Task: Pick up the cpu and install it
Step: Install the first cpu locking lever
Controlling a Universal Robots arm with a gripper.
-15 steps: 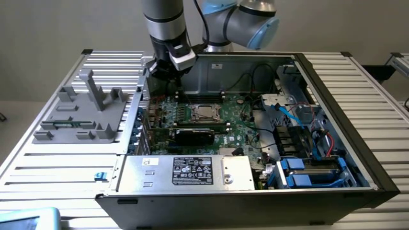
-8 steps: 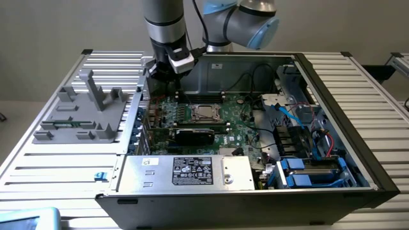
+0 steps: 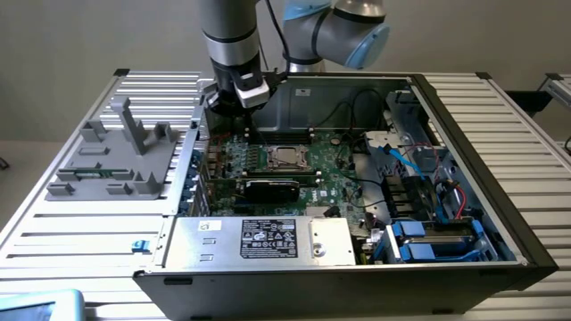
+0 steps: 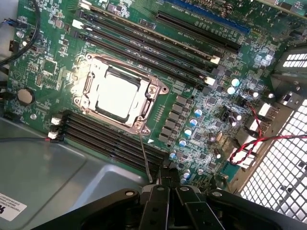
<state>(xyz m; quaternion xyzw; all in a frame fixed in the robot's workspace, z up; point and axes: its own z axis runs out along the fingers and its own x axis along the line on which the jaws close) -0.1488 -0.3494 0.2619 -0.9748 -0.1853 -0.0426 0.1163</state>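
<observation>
The cpu (image 4: 116, 96), a shiny silver square, lies flat inside the metal-framed socket (image 4: 144, 125) on the green motherboard (image 4: 48, 67). The exterior view shows the cpu (image 3: 287, 157) at the middle of the board in the open computer case. My gripper (image 4: 167, 178) is shut with nothing between its fingers, and it hovers above the board edge a short way from the socket. A thin metal lever (image 4: 145, 158) rises from the socket corner toward the fingers. In the exterior view the gripper (image 3: 251, 119) hangs over the back of the board, toward that view's left of the cpu.
A black card (image 3: 272, 189) sits just in front of the socket, with a silver power supply (image 3: 259, 241) nearer the front. Long memory slots (image 4: 158, 43) flank the socket. Red wires (image 4: 249, 143) and a perforated case wall (image 4: 283, 167) lie close by. A grey fixture (image 3: 116, 160) stands outside the case.
</observation>
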